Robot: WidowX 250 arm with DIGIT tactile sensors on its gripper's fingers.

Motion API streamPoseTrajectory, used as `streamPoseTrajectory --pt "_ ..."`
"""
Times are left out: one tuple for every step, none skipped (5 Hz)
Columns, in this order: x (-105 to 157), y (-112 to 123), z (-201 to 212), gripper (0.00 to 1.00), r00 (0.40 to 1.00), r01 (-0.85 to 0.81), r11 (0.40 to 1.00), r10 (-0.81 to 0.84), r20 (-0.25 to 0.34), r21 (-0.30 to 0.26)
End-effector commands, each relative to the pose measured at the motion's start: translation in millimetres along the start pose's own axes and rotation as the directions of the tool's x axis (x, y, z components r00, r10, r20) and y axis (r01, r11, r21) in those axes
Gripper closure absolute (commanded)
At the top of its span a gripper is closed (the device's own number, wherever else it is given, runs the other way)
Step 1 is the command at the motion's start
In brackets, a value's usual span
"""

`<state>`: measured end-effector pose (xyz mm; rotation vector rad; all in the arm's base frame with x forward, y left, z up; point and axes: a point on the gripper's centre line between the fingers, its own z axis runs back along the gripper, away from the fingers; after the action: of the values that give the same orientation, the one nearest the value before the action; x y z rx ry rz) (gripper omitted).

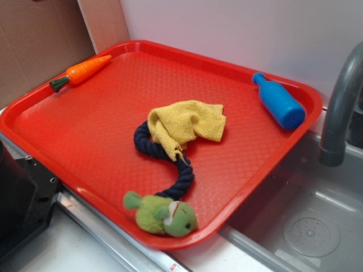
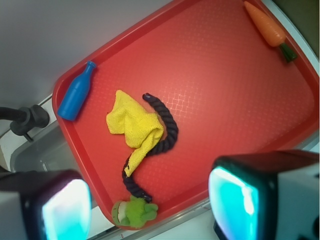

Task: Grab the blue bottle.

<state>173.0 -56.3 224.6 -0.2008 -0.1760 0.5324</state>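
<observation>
Blue plastic bottle (image 1: 279, 102): lies flat against red plastic tray (image 1: 85, 141) rim, unobstructed.
Gripper (image 2: 150, 200): released, jaws spread, hovering high; approach not begun.
Yellow cloth (image 1: 187, 123): mid-tray, well apart.

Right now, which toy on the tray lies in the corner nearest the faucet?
The blue bottle, lying on its side. The carrot lies at the opposite rim; the green plush sits at the front edge.

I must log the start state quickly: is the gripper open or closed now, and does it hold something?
Gripper: open, its fingers spread wide and holding nothing. The blue bottle lies untouched on the red tray, far from it.
</observation>
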Motion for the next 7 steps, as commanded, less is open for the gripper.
streamPoseTrajectory --pt "23.7 -25.7 -29.9 0.0 1.0 0.02 0.999 -0.02 -0.021 0.041" --pt "43.5 -57.1 -69.0 0.0 0.997 0.078 0.995 -0.08 0.024 0.057" --pt "65.8 -78.8 -113.0 0.0 0.997 0.06 0.994 -0.064 0.041 0.089" --pt "77.6 -97.1 -145.2 0.0 0.985 0.121 0.988 -0.132 0.114 0.098" --pt "75.5 -110.2 -169.7 0.0 0.988 0.109 0.991 -0.116 0.105 0.073" --pt "65.9 -120.6 -192.6 0.0 0.989 0.115 0.989 -0.123 0.079 0.097" --pt "55.8 -130.7 -204.6 0.0 0.989 0.14 0.986 -0.143 0.037 0.086"
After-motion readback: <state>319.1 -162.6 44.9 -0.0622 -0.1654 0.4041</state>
